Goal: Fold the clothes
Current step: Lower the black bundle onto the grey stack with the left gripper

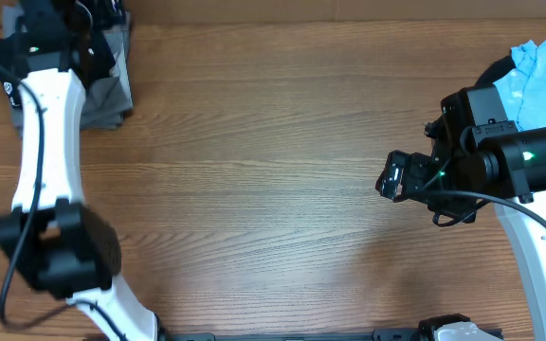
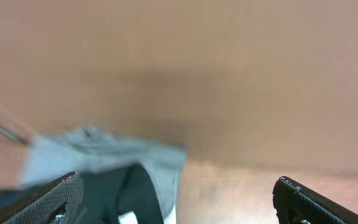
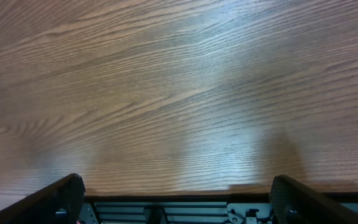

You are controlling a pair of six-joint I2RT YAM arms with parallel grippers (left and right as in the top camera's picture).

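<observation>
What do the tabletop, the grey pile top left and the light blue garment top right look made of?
Tabletop: wood or wood-look laminate, smooth, faint sheen; grain lines show.
Grey pile: soft matte cloth; stacked folded edges.
Light blue garment: thin soft cloth, likely knit; crumpled folds.

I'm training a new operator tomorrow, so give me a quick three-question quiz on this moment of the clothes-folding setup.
1. True or false: the right gripper holds the light blue T-shirt.
2. In the overhead view, where does the grey garment lie? A: top-left corner of the table. B: centre. C: bottom right.
3. Fill in: the left gripper hangs over grey fabric with its fingers ____.
Key: 1 false; 2 A; 3 open.
</observation>
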